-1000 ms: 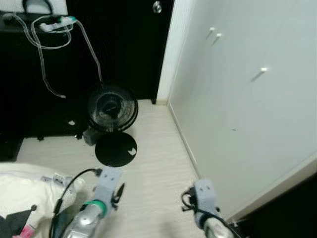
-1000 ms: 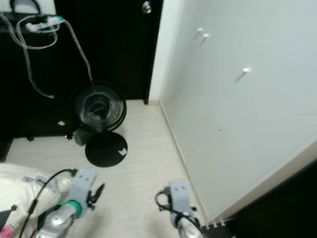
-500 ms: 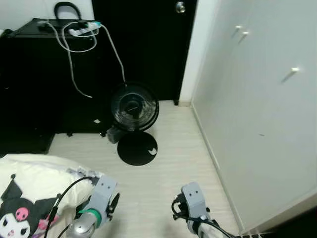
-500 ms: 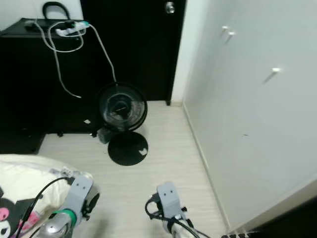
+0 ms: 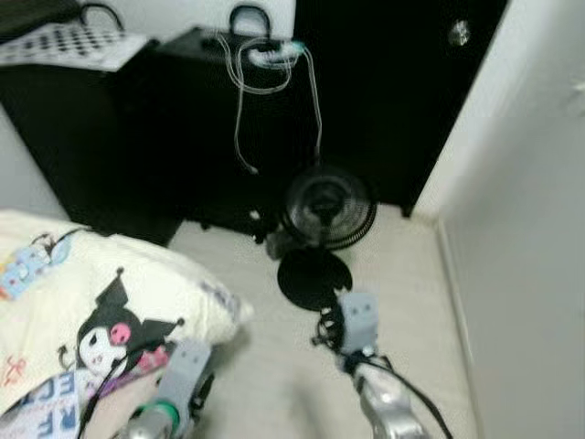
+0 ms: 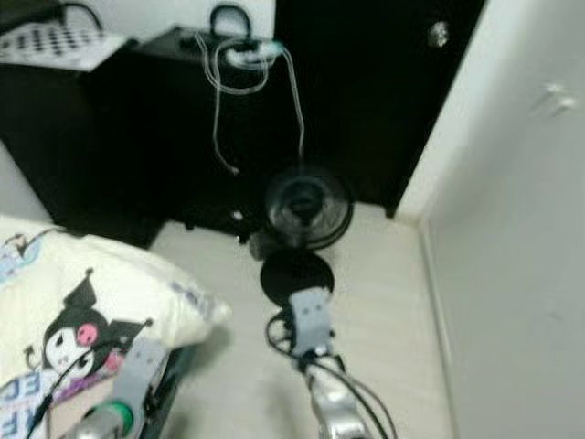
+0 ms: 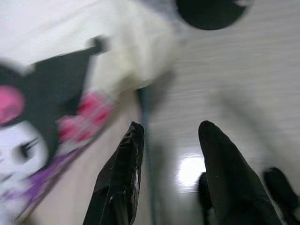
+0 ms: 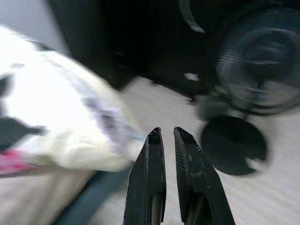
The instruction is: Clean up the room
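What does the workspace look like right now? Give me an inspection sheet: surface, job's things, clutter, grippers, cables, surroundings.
Surface: pale wood floor, somewhat blurred.
Job's things: cream cartoon-print pillow on the robot's left, low in view.
Clutter: black fan standing on the floor on its round black base.
Grippers: left gripper open above the floor beside the pillow; right gripper nearly shut, holding nothing, pointing toward the fan's base.
Cables: white cords hanging from a power strip on the black cabinet.
Surroundings: dark door, white wall on the right.
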Tool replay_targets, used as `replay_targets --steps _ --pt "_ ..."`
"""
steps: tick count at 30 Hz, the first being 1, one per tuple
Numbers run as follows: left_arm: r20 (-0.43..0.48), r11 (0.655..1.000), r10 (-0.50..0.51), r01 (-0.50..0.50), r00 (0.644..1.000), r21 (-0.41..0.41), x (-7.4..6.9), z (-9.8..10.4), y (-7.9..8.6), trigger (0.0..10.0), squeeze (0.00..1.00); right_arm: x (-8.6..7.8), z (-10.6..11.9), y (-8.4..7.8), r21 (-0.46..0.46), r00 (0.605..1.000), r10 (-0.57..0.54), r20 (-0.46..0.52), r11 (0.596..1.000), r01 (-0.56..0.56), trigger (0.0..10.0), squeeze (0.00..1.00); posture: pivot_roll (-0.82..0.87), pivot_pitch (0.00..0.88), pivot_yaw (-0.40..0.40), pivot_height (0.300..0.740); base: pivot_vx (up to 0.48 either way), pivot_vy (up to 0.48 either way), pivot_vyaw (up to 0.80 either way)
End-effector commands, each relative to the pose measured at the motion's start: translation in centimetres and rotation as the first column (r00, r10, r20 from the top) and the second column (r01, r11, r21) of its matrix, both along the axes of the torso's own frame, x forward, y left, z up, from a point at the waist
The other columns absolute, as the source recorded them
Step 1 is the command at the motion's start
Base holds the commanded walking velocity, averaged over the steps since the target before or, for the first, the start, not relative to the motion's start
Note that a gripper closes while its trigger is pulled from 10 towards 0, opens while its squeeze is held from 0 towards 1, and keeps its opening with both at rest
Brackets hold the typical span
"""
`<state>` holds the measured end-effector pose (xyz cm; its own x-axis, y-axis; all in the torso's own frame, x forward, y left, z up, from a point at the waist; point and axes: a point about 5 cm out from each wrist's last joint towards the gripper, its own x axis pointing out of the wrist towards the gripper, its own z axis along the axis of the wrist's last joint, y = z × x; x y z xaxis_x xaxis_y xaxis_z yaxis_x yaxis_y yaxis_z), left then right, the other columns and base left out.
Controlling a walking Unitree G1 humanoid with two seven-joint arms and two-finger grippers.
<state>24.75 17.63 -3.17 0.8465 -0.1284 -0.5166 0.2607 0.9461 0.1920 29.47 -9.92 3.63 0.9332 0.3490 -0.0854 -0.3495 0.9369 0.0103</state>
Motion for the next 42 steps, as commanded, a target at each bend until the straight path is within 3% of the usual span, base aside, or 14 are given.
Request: replay_targets --steps 1,6,11,15,20,28,42 --pt "-0.001 1.000 -0.011 0.011 1.000 -0.005 0.0 -0.1 -0.4 10.0 0.00 -0.2 -0.1 0.1 0.013 1.000 0.012 -0.006 1.000 -0.012 10.0 0.00 -0.04 0.014 0.024 0.740 0.000 0.000 0.80" --pt "0.026 1.000 0.003 -0.003 1.000 0.005 0.3 0.3 -0.2 10.0 0.00 -0.3 0.8 1.0 0.064 0.997 0.070 0.033 0.995 -0.072 10.0 0.00 -0.04 0.014 0.024 0.740 0.000 0.000 0.80" --pt "0.128 0.990 0.090 -0.102 0.988 0.098 1.2 1.4 1.3 10.0 0.00 -0.6 1.5 1.8 0.117 0.990 0.128 0.059 0.984 -0.134 10.0 0.00 -0.04 0.012 0.031 0.740 0.000 0.000 0.80" --pt "0.227 0.955 0.194 -0.236 0.954 0.177 1.9 2.8 3.4 10.0 0.00 -0.8 2.3 2.3 0.192 0.982 0.173 0.074 0.964 -0.184 10.0 0.00 -0.04 0.013 0.031 0.740 0.000 0.000 0.80" --pt "0.286 0.935 0.238 -0.299 0.928 0.192 2.4 3.8 4.4 10.0 0.00 -0.9 3.3 2.6 0.238 0.973 0.208 0.098 0.945 -0.225 10.0 0.00 -0.04 0.016 0.033 0.740 0.000 0.000 0.80" --pt "0.362 0.912 0.284 -0.367 0.888 0.185 2.8 5.0 4.7 10.0 0.00 -0.9 4.4 3.3 0.299 0.963 0.242 0.122 0.916 -0.268 10.0 0.00 -0.03 0.025 0.036 0.740 0.000 0.000 0.80" --pt "0.365 0.899 0.309 -0.395 0.878 0.189 2.7 5.0 4.5 10.0 0.00 -1.5 4.2 3.0 0.322 0.962 0.261 0.083 0.906 -0.273 10.0 0.00 -0.03 0.032 0.034 0.740 0.000 0.000 0.80"
